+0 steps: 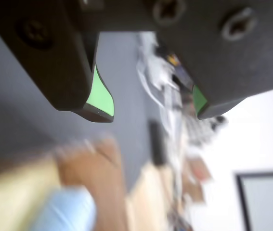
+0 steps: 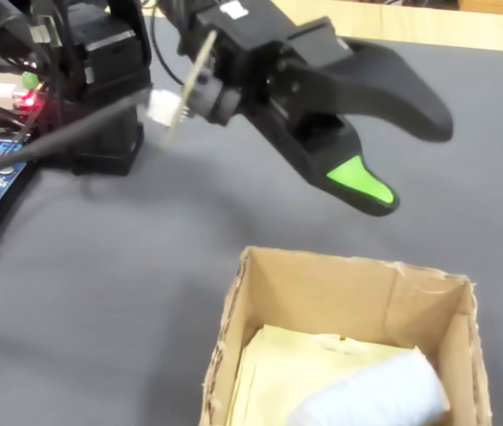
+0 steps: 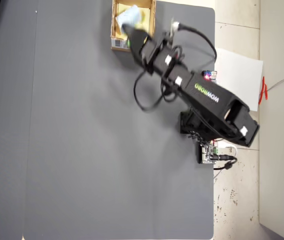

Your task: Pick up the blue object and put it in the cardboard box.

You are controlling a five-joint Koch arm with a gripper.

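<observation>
Fixed view, left to right: electronics and cables, with a red light lit, at 9 to 10 o'clock on the grey bench; black arm reaching in from 12 o'clock; fingers spread wide apart and empty, green pad showing on the lower one; box at 6 o'clock, open at the top, below the fingers and not touching them; blue object lying inside the box on its pale yellow floor, towards 5 o'clock

Wrist view, blurred, left to right: yellow box floor at 8 o'clock; blue object at 7 o'clock, beside a tan box wall; two black fingers entering from 12 o'clock, one green pad at left, the other at right, an open gap between them, nothing held; white wall at 3 to 4 o'clock

Overhead view, left to right: bare grey bench from 9 o'clock to centre; box at 12 o'clock on the bench edge, a label on its flap; arm crossing from the box down to its base at 4 o'clock; white sheet on the floor at 2 o'clock
</observation>
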